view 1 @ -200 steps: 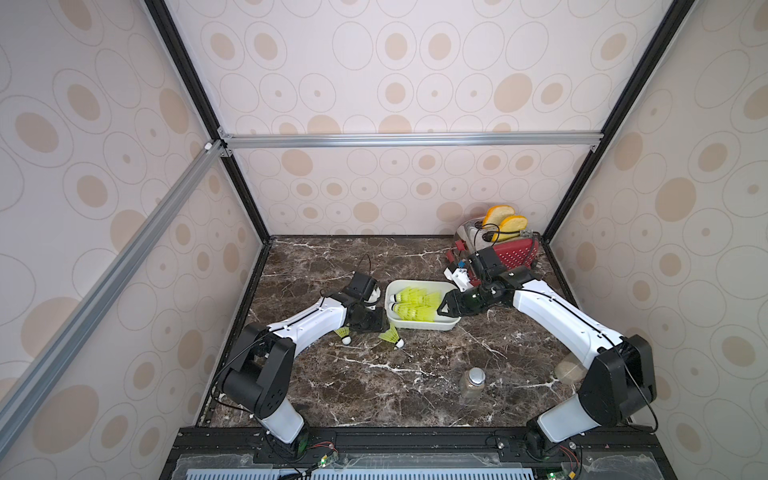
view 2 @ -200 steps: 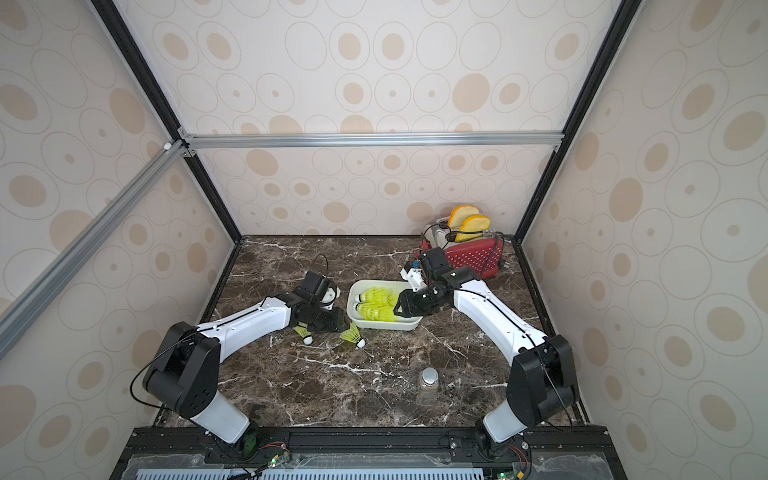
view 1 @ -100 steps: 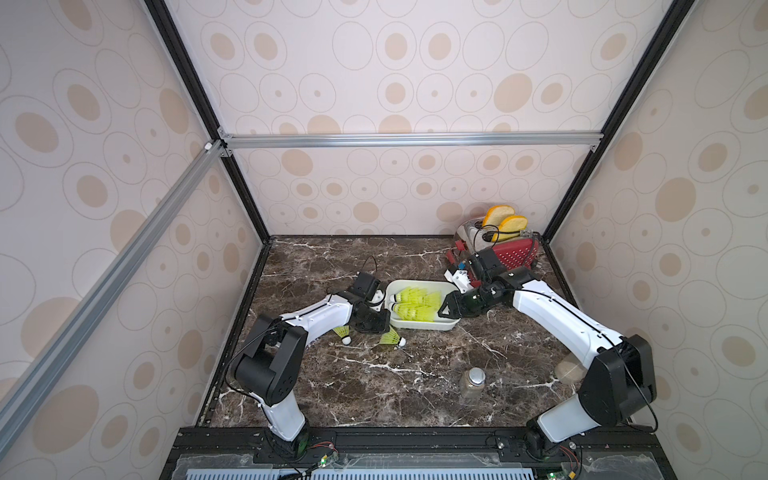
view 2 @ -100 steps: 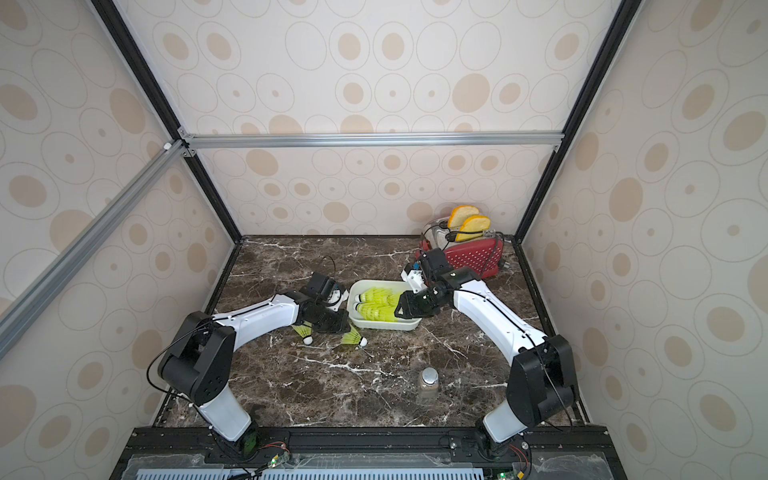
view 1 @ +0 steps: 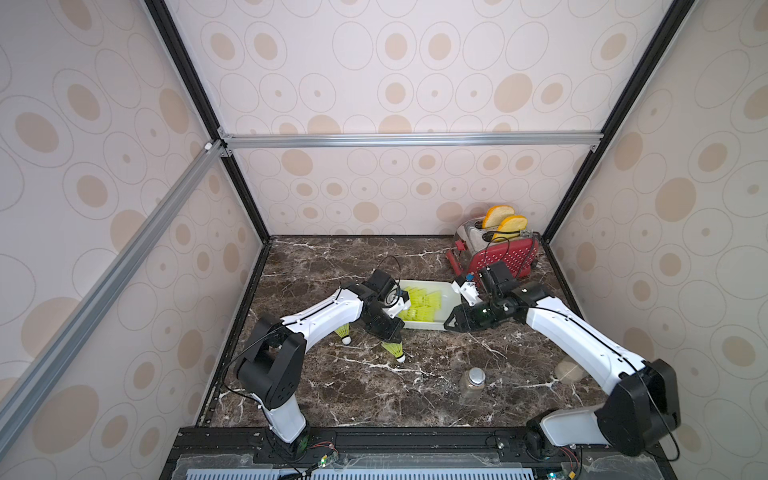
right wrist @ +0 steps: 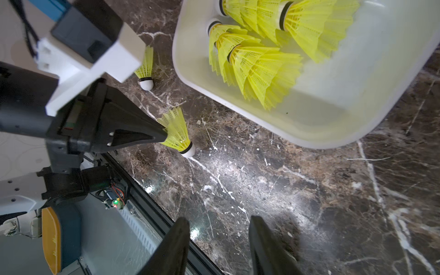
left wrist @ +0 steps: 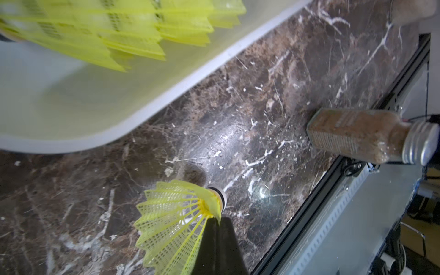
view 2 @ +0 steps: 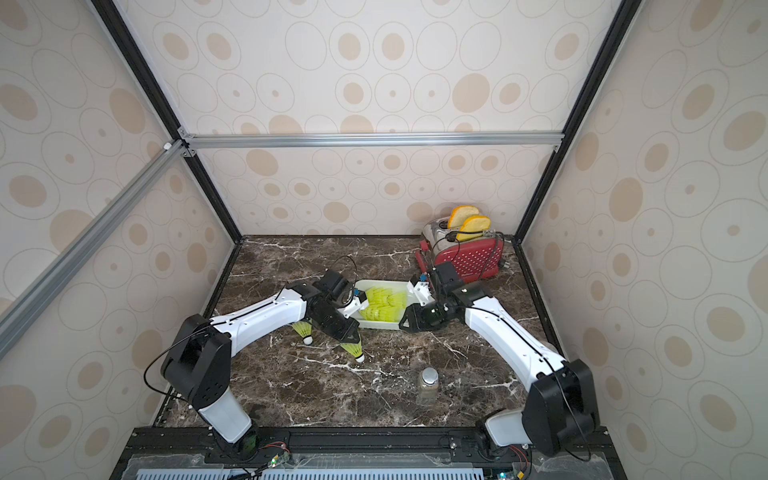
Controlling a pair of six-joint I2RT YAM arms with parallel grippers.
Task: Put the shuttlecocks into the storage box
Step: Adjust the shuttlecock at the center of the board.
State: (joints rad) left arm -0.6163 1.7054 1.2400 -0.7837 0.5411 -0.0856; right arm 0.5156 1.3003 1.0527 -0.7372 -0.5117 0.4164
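my left gripper [right wrist: 164, 137] pinches the skirt of a neon yellow-green plastic shuttlecock [right wrist: 177, 131], ready for lifting into the shallow white plastic storage box [right wrist: 345, 107]; right gripper [right wrist: 219, 220] hangs parted, empty.

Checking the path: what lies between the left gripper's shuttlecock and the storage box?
Only bare marble, seen in the left wrist view, between shuttlecock and storage box.

I have open surface [view 1: 365, 386] in front of the storage box [view 1: 422, 325]; only the jar [view 1: 473, 384] stands there, toward the front edge. The toaster [view 1: 507, 259] blocks the far right corner. A loose shuttlecock [view 1: 343, 331] lies left of the box, partly under my left arm, I think.
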